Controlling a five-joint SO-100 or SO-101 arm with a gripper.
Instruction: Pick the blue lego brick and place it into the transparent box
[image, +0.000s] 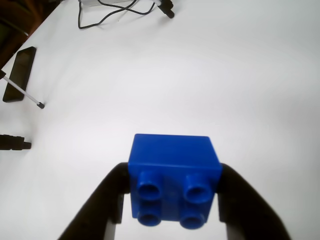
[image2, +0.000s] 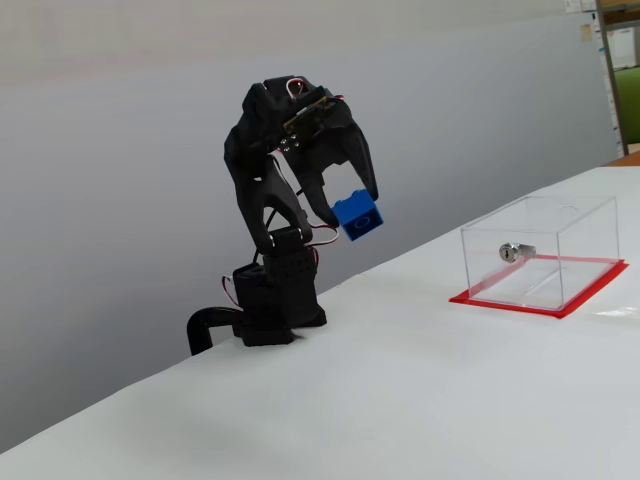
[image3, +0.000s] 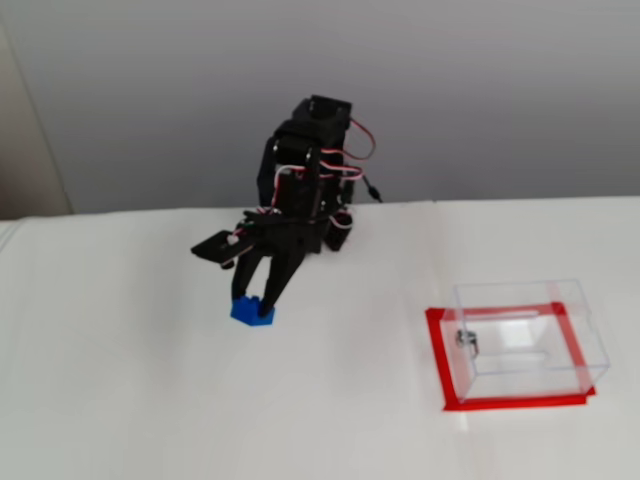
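Above the table (image2: 420, 400) my gripper (image: 172, 192) clamps the blue lego brick (image: 172, 175); next I carry it over the transparent box (image2: 540, 255).

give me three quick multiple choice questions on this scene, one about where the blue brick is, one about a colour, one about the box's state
1. Where is the small blue studded plastic brick?
A. inside the box
B. held off the table between the black two-finger gripper's fingers
C. lying beside the phone

2. What colour is the base under the clear plastic rectangular box?
A. red
B. green
C. yellow

3. What is inside the clear box?
A. the brick
B. a pen
C. nothing

Answers: 1 B, a fixed view shows the brick lifted clear of the white table. 2 A, a red border rings the box. 3 C, only its silver lock shows on a wall.
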